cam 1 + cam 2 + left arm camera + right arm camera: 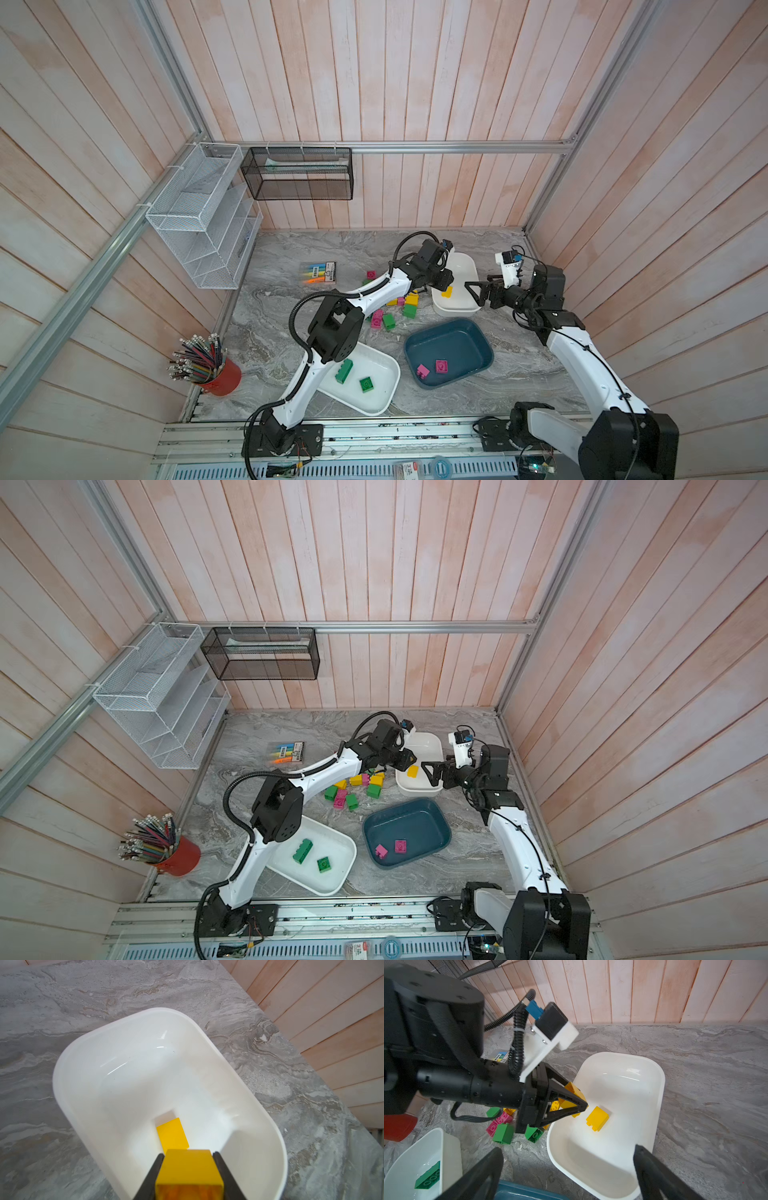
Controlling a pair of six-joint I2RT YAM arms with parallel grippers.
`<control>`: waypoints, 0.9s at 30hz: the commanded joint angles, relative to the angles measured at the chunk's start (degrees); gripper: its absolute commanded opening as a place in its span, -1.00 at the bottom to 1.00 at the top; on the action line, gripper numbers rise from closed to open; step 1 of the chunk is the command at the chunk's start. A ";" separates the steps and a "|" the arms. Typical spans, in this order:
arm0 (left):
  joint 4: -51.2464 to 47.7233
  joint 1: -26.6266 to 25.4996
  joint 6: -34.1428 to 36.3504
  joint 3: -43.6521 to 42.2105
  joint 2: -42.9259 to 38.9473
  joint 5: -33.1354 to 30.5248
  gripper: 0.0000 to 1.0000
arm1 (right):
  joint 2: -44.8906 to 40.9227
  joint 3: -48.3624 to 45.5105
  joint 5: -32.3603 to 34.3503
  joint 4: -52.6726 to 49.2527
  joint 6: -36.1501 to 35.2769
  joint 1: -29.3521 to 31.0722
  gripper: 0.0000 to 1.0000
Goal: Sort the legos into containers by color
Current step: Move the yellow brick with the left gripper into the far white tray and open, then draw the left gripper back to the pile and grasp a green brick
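Observation:
My left gripper [188, 1157] is shut on a yellow lego [188, 1169] and holds it just above the far white container [467, 262], near its left rim. Another yellow lego [597, 1118] lies on that container's floor. My right gripper [569, 1150] stands wide open and empty over the same container's near end, right of the left gripper [442, 284]. Several loose green, yellow and pink legos [390, 316] lie on the table left of it. The teal container [473, 332] holds two pink legos [441, 365]. The near white container [384, 399] holds two green legos [344, 370].
A pack of highlighters [318, 272] lies at the back left of the marble table. A red pencil cup [220, 376] stands at the front left corner. A white wire basket [199, 216] and a black mesh basket [299, 174] hang on the plank walls.

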 commanded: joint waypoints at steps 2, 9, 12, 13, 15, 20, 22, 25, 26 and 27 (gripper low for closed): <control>-1.38 -0.21 2.12 5.50 2.83 -1.22 0.04 | -1.11 -0.22 0.20 -0.99 0.49 -0.42 0.96; 4.09 -0.04 11.02 -8.52 -10.98 -1.61 0.89 | -0.98 -0.26 -2.13 -0.03 0.92 -0.50 0.96; 3.78 1.74 16.22 -16.34 -18.78 -0.96 0.88 | -0.22 -0.48 -4.33 0.98 1.36 -0.42 0.96; 2.68 2.88 16.81 -18.49 -20.82 -1.33 0.89 | 0.07 -0.40 -4.90 1.05 1.38 -0.38 0.96; -0.97 5.11 17.54 -20.47 -23.50 -2.14 0.87 | 0.32 -0.37 -5.56 1.15 1.20 -0.33 0.96; -3.08 10.56 27.11 -31.49 -32.14 1.99 0.82 | 0.80 -0.35 -6.40 1.58 1.11 -0.19 0.96; -3.27 14.16 30.97 -34.65 -34.04 5.85 0.74 | 1.18 -0.15 -6.69 1.52 0.88 -0.15 0.96; -5.98 19.20 36.43 -35.74 -33.81 11.09 0.70 | 1.43 -0.01 -6.71 1.09 0.51 -0.07 0.96; -6.62 20.38 38.07 -35.69 -33.12 12.02 0.69 | 1.49 -0.04 -6.71 1.05 0.48 -0.06 0.96; -7.24 21.38 40.03 -35.55 -32.19 12.56 0.67 | 1.45 -0.04 -6.71 1.07 0.43 -0.04 0.96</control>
